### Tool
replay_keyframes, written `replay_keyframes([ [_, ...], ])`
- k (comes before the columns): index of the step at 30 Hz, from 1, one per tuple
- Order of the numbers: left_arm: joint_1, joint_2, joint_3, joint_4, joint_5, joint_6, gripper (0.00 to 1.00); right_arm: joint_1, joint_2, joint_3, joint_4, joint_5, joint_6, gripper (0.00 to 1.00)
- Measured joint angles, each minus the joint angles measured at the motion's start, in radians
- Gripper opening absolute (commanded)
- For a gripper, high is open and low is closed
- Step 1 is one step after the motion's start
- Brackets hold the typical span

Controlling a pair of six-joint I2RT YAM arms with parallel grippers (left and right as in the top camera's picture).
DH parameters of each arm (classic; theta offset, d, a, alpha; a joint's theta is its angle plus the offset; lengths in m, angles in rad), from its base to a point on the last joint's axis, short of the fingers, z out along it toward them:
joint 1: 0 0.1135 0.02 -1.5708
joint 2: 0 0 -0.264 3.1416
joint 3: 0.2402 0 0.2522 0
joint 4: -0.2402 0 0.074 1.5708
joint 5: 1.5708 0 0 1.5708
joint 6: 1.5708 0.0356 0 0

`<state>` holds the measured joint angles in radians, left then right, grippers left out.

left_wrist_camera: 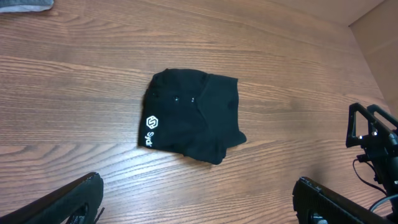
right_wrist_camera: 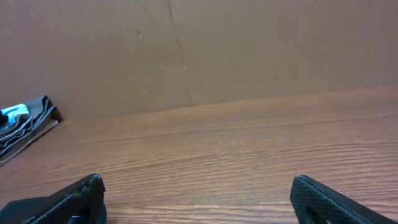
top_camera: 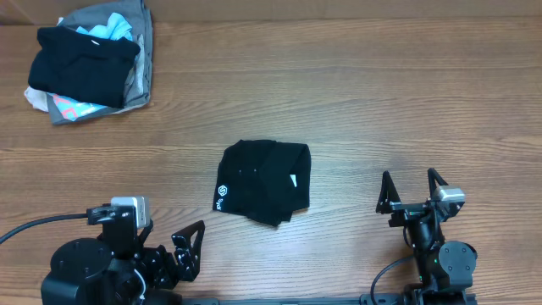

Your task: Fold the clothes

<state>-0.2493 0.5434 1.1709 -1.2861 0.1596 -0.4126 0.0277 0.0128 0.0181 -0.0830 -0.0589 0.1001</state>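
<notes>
The clothes (top_camera: 264, 182) are a black T-shirt folded into a small square at the middle of the wooden table, white hexagon logo at its left edge and a white tag on the right. The left wrist view shows the shirt (left_wrist_camera: 193, 117) ahead of my fingers. My left gripper (top_camera: 193, 246) hovers near the front edge, below and left of the shirt, open and empty. My right gripper (top_camera: 412, 191) stands open and empty to the right of the shirt. In the right wrist view only bare table lies between the fingertips (right_wrist_camera: 81, 196).
A heap of mixed black, grey, light-blue and pink garments (top_camera: 89, 59) lies at the far left corner; its edge shows in the right wrist view (right_wrist_camera: 25, 121). A brown cardboard wall (right_wrist_camera: 199, 50) stands behind the table.
</notes>
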Motion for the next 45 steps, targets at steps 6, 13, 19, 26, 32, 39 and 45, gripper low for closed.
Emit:
replay_keyframes([
  [6,0.000,0.000,0.000,0.000,0.000,0.000,1.00,0.000,0.000,0.000,0.000,0.000,0.000,1.00],
  [13,0.000,0.000,0.000,0.000,0.000,0.000,1.00,0.000,0.000,0.000,0.000,0.000,-0.001,1.00],
  [19,0.000,0.000,0.000,-0.008,0.000,0.000,1.00,0.000,0.000,0.000,0.000,0.000,0.000,1.00],
  [26,0.119,-0.024,-0.012,-0.010,-0.016,0.000,1.00,0.000,0.000,0.000,0.000,0.001,-0.001,1.00],
  [32,0.261,-0.189,-0.210,0.224,0.002,0.024,1.00,0.000,0.000,0.000,0.000,0.001,-0.001,1.00],
  [39,0.311,-0.388,-0.536,0.631,0.028,0.050,1.00,0.000,0.000,0.000,0.000,0.002,-0.002,1.00],
  [45,0.356,-0.410,-0.779,0.947,0.031,0.054,1.00,0.000,0.000,0.000,0.000,0.007,-0.003,1.00],
])
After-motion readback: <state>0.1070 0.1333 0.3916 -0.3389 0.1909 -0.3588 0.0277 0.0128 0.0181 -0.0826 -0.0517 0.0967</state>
